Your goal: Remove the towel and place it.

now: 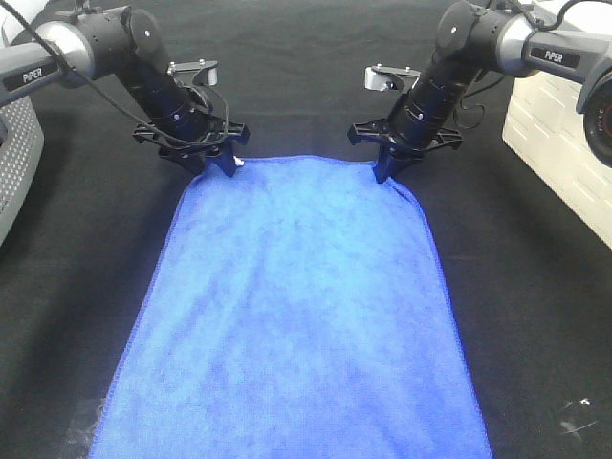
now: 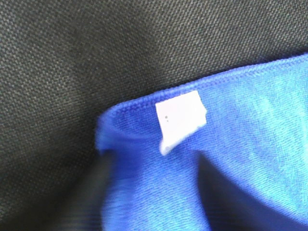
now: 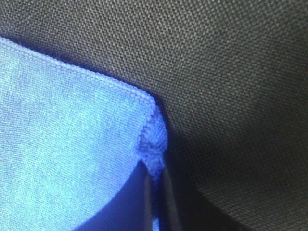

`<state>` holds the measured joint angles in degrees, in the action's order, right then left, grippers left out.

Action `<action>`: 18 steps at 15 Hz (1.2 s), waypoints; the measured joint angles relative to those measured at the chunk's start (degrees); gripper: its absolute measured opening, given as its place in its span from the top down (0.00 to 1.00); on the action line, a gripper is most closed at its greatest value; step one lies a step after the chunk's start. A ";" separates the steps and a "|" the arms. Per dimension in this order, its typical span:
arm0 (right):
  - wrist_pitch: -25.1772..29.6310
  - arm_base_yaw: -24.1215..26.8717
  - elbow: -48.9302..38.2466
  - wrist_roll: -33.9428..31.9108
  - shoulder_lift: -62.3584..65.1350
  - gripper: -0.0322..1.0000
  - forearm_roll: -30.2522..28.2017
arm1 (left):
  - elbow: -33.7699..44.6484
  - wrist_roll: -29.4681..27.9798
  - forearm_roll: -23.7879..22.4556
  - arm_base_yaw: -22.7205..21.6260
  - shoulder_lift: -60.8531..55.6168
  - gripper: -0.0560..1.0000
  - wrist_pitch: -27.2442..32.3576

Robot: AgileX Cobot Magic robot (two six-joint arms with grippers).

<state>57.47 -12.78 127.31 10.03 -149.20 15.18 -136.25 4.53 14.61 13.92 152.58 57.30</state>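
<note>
The royal-blue towel [image 1: 296, 316] lies spread flat on the black cloth [image 1: 306, 57], running from the arms down to the near edge. My left gripper [image 1: 214, 164] stands at its far left corner, by the white tag [image 1: 239, 162]. In the left wrist view its dark fingers [image 2: 103, 192] stand apart, with the slightly curled corner [image 2: 144, 159] and the tag [image 2: 180, 118] between them. My right gripper [image 1: 381, 174] is at the far right corner. In the right wrist view its fingers [image 3: 168, 202] are pinched together on the bunched corner of the towel [image 3: 153, 156].
A grey perforated basket [image 1: 14, 163] stands at the left edge. A cream box [image 1: 555, 143] and a joint of my right arm are at the right edge. Black cloth lies on both sides of the towel.
</note>
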 joint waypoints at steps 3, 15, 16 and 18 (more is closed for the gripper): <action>0.00 0.00 0.00 0.00 0.00 0.97 0.00 | 0.00 -2.12 -3.61 0.00 -0.06 0.32 0.86; 0.11 0.00 0.00 0.00 0.00 0.97 0.00 | -0.11 -3.61 -2.18 -2.35 -0.06 0.32 1.26; 0.11 0.00 0.00 0.00 0.00 0.97 0.00 | -0.11 -3.61 -1.32 -2.35 0.11 0.32 0.74; 0.11 0.00 0.00 0.00 0.00 0.97 0.00 | -0.52 -2.52 0.00 -2.35 0.69 0.34 0.46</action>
<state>57.58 -12.78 127.31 10.03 -149.20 15.18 -136.77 2.01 14.61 11.57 153.27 57.75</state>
